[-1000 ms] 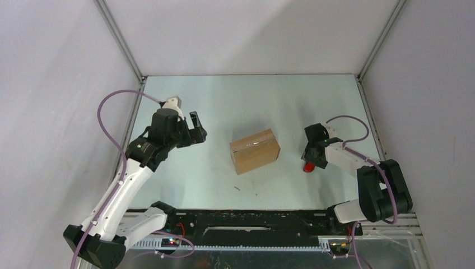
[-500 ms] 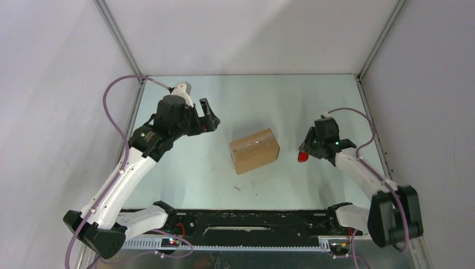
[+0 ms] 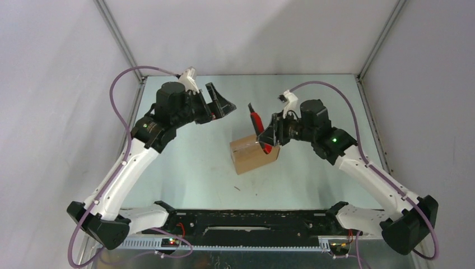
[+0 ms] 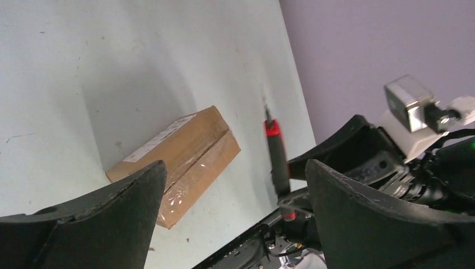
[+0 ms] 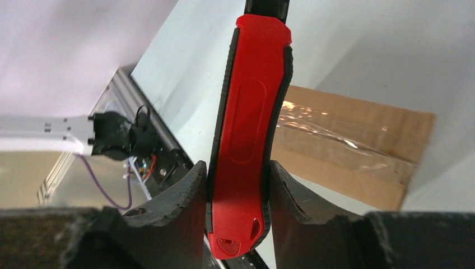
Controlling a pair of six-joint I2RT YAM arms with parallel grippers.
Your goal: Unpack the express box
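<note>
your right claw (image 3: 271, 133) is clenched on the red-handled knife (image 3: 258, 123): in the right wrist view both fingers (image 5: 179, 213) press the sides of the red handle near its butt, and the knife stands up out of the claw. from above you see it held in the air over the right part of the express box (image 3: 252, 154), slim dark end pointing up and to the far left, butt end lowest; whether it touches the cardboard you cannot tell. the express box lies on the surface (image 3: 190, 174) near the middle, turned at a slant, between your two arms. its flaps are shut, with clear tape (image 5: 330, 131) running along the top seam and a pale label (image 4: 157, 140) along one top edge. your left claw (image 3: 222, 106) is released, fingers spread wide with nothing between them, hanging above the surface to the far left of the box and apart from it; through its gap the left wrist view takes in both the box and the knife
</note>
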